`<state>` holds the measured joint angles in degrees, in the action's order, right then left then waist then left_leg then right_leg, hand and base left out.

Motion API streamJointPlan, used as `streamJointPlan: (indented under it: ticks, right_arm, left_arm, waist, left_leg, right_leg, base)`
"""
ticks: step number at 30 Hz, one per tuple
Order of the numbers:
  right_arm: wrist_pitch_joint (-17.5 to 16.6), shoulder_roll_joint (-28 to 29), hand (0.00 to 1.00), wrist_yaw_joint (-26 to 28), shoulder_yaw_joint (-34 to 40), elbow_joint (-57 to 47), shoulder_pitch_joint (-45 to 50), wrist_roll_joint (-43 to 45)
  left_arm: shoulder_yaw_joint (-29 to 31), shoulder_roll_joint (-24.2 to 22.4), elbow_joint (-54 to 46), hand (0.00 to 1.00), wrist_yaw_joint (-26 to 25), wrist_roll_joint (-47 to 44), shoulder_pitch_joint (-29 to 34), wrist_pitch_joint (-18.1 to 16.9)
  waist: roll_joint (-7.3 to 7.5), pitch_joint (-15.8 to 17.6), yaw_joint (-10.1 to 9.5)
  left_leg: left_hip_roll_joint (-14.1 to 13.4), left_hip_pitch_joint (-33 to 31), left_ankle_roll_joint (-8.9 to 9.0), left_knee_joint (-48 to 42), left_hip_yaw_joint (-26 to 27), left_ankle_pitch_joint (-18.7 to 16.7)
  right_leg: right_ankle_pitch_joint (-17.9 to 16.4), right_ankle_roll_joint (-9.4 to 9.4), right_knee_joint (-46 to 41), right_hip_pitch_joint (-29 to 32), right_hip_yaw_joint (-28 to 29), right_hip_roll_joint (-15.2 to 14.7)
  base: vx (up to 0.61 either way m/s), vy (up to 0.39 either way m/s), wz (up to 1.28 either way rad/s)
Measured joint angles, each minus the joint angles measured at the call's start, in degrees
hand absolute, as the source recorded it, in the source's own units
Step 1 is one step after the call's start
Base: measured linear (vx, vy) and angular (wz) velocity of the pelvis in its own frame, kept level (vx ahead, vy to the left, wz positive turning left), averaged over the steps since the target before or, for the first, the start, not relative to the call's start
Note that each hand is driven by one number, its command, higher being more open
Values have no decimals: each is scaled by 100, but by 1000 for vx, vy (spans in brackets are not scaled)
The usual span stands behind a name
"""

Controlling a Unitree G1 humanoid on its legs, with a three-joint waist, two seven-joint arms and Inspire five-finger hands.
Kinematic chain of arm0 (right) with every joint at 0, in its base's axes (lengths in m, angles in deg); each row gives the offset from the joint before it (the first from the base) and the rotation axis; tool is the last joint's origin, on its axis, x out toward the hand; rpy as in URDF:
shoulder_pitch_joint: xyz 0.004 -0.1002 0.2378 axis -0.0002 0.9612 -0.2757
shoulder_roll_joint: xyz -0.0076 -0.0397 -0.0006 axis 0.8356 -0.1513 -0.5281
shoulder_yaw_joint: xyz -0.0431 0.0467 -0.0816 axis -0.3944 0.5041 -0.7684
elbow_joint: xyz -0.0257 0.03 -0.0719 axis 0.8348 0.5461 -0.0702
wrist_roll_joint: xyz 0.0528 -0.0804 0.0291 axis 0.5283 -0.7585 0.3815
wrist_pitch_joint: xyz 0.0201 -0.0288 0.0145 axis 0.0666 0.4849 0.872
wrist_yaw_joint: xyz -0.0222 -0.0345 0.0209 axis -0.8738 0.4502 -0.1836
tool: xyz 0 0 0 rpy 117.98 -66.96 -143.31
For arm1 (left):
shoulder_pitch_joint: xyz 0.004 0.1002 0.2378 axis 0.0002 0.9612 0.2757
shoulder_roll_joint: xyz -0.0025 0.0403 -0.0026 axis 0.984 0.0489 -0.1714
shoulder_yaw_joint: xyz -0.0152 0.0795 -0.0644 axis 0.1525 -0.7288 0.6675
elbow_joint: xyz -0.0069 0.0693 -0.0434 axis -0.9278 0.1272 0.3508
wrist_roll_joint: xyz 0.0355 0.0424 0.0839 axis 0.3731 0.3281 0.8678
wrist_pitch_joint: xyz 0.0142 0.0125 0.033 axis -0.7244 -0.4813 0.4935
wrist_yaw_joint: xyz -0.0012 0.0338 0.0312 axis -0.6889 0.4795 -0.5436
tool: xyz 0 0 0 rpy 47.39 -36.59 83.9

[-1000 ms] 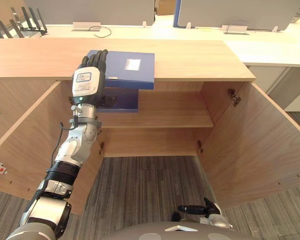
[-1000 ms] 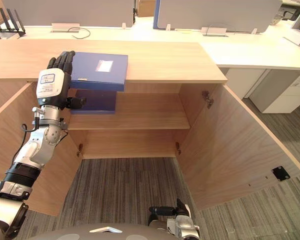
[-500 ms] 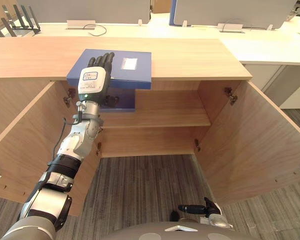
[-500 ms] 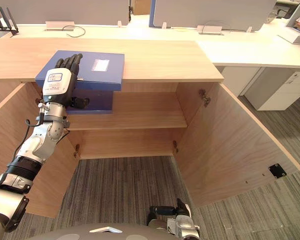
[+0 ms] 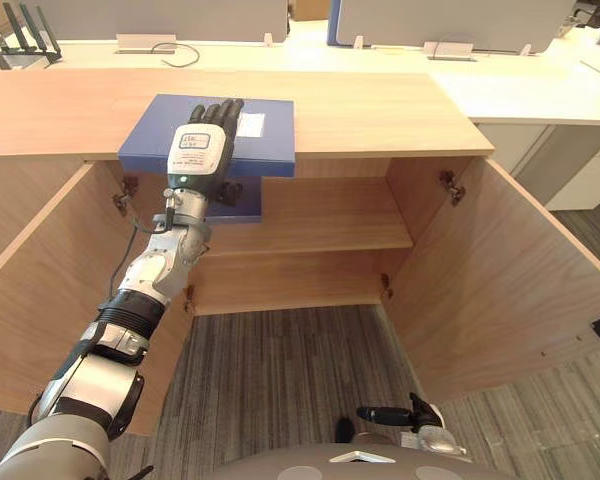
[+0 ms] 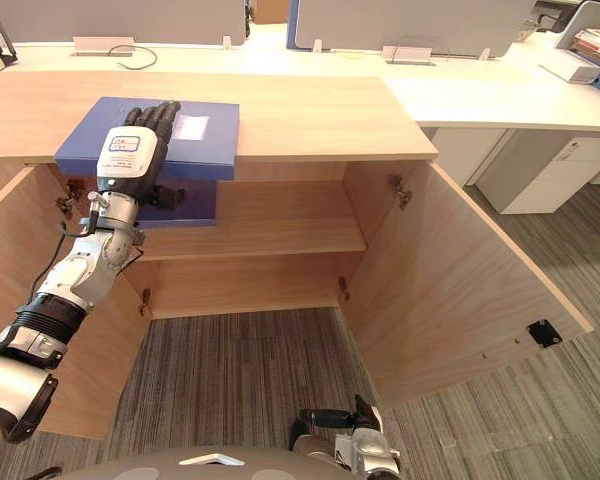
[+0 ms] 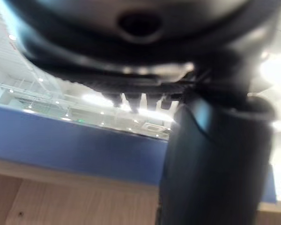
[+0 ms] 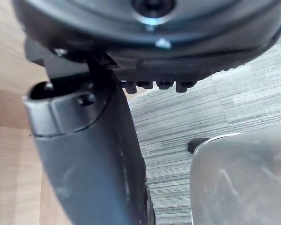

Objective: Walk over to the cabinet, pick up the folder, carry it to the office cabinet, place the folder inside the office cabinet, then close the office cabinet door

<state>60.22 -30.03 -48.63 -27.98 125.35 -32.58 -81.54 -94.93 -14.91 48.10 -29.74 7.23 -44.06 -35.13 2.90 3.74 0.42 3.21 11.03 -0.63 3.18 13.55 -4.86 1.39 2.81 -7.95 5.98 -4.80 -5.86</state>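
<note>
One cabinet [image 5: 380, 110] stands with its two doors, left [image 5: 40, 260] and right [image 5: 500, 280], swung open. One blue folder [image 5: 270, 150] lies flat left of the middle of the top, overhanging the front edge, with its long side along that edge. The left hand [image 5: 202, 155] is open at it, fingers above and thumb beneath. The right hand [image 8: 93, 154] hangs low, relaxed.

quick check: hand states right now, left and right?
Left hand: open at the folder, fingers on top, thumb under its overhanging edge.
Right hand: open, holding nothing.
</note>
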Motion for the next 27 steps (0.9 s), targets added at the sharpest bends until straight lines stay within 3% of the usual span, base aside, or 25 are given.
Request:
streamJointPlan:
  ticks: [17, 18, 22, 27]
  right_arm:
    - [-12, -3, 100, 0, 71, 4, -45, 4]
    - [-12, -3, 100, 0, 82, 4, -45, 4]
    - [-14, -5, 100, 0, 83, 6, -45, 5]
    - [-32, -11, 100, -3, 87, 43, -45, 5]
  left_arm:
    - [-246, -2, 504, 100, 170, -11, -266, -90]
    - [-246, -2, 518, 0, 171, -11, -280, -89]
    - [-248, -2, 567, 0, 158, 16, -302, -90]
    - [-257, 5, 862, 0, -49, 230, -790, -41]
  waist:
    - [11, 42, 145]
    - [10, 43, 147]
    - [4, 49, 150]
    - [3, 71, 157]
  left_leg:
    - [4, 8, 5, 1, 14, -3]
    - [4, 9, 5, 2, 17, -3]
    - [5, 12, 7, 2, 18, -4]
    - [6, 41, 14, 2, 32, -9]
  right_leg:
    - [0, 1, -2, 6, 21, 4]
    - [0, 1, -2, 6, 24, 5]
    - [-1, 1, -3, 5, 26, 5]
    - [-1, 0, -10, -19, 40, 7]
  base:
    - [1, 1, 0]
    - [0, 0, 0]
    - [0, 0, 0]
    - [0, 0, 0]
